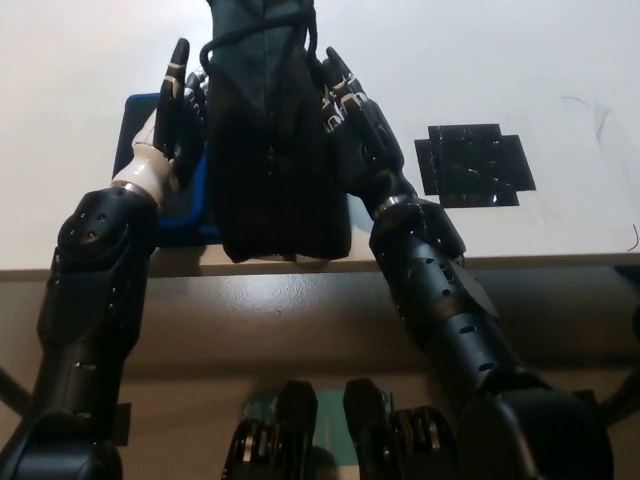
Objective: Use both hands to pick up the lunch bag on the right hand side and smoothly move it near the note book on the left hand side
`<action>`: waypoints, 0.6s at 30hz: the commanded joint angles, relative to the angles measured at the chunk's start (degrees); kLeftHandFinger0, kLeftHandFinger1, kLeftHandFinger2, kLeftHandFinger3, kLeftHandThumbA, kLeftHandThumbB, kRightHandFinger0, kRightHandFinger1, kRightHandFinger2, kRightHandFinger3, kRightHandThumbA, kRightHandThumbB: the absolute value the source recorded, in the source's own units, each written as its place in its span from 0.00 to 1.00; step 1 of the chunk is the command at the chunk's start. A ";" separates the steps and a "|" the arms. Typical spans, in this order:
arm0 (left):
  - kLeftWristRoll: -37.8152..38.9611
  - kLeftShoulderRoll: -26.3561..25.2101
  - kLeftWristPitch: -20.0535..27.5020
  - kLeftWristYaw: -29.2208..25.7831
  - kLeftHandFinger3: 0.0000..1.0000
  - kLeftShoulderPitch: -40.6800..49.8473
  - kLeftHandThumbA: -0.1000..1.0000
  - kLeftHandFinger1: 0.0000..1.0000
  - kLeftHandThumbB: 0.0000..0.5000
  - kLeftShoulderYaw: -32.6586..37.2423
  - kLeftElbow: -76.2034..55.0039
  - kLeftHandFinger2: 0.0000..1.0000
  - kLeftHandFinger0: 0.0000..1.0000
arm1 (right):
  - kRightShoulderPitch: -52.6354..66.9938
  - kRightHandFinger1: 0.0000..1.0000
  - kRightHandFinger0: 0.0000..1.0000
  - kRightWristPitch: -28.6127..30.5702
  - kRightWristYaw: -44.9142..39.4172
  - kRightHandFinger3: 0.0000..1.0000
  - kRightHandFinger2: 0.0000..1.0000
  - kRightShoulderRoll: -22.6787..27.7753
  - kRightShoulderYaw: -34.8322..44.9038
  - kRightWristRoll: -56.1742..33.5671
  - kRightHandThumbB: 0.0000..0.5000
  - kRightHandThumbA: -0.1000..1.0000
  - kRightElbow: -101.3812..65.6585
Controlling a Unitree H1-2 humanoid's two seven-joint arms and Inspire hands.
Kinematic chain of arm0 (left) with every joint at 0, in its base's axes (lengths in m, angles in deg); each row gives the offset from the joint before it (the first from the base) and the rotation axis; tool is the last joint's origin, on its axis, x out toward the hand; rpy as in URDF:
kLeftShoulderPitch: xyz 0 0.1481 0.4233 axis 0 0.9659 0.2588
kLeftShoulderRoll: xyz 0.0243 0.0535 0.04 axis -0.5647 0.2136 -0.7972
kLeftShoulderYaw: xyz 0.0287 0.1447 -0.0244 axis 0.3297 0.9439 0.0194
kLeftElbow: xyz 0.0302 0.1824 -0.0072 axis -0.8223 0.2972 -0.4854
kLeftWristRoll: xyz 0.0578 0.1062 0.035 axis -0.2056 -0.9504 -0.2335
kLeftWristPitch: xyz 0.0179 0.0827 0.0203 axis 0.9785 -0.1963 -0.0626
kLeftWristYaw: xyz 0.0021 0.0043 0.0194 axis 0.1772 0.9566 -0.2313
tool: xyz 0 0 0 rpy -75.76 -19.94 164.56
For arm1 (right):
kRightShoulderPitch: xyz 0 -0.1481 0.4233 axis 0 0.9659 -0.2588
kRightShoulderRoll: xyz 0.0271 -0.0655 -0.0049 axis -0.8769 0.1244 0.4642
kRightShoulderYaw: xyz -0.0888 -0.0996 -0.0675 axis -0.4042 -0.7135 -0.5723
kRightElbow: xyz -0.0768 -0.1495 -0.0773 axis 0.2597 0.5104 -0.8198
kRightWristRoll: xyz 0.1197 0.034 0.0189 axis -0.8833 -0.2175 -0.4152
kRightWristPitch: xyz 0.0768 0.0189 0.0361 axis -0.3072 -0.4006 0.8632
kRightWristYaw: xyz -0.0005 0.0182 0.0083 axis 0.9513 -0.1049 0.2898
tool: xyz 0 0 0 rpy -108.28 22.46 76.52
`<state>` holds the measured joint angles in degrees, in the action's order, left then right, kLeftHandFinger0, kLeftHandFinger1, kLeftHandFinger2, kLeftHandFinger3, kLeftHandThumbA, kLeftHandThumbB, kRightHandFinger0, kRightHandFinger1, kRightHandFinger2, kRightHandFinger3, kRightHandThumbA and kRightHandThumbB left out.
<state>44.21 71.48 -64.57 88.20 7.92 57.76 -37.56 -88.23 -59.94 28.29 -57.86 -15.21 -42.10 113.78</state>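
Note:
The dark lunch bag [275,140] hangs upright over the table, pressed between my two hands. My left hand [175,110] lies flat against its left side, and my right hand [350,110] presses its right side, fingers pointing away from me. A black cord loops over the top of the bag. The blue-edged notebook [192,212] lies on the table directly under and left of the bag; my left hand, my left arm and the bag hide most of it. The bag's bottom hangs near the table's front edge [560,258].
A black tape patch [475,165] is stuck on the white tabletop to the right of my right arm. A thin dark wire [598,110] lies near the far right edge. A lower shelf shows below the table's front edge.

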 commanded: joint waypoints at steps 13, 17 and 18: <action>-7.72 -6.17 3.00 -2.13 1.00 1.15 1.00 1.00 0.74 4.50 -5.52 1.00 1.00 | 3.28 1.00 1.00 17.17 17.67 1.00 1.00 7.38 -14.89 29.53 0.65 1.00 -10.06; -8.95 -7.23 3.11 -2.63 1.00 3.48 1.00 1.00 0.73 4.67 -8.52 1.00 1.00 | 6.82 1.00 1.00 16.16 14.40 1.00 1.00 9.08 -12.58 25.55 0.67 1.00 -17.21; -8.78 -7.25 3.13 -2.51 1.00 4.14 1.00 1.00 0.70 4.55 -9.60 1.00 1.00 | 8.21 1.00 1.00 15.27 14.05 1.00 1.00 9.36 -12.07 24.86 0.66 1.00 -19.89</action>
<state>41.72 69.79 -64.64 88.01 11.68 60.31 -38.62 -83.52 -54.30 34.48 -53.44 -23.54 -31.59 109.90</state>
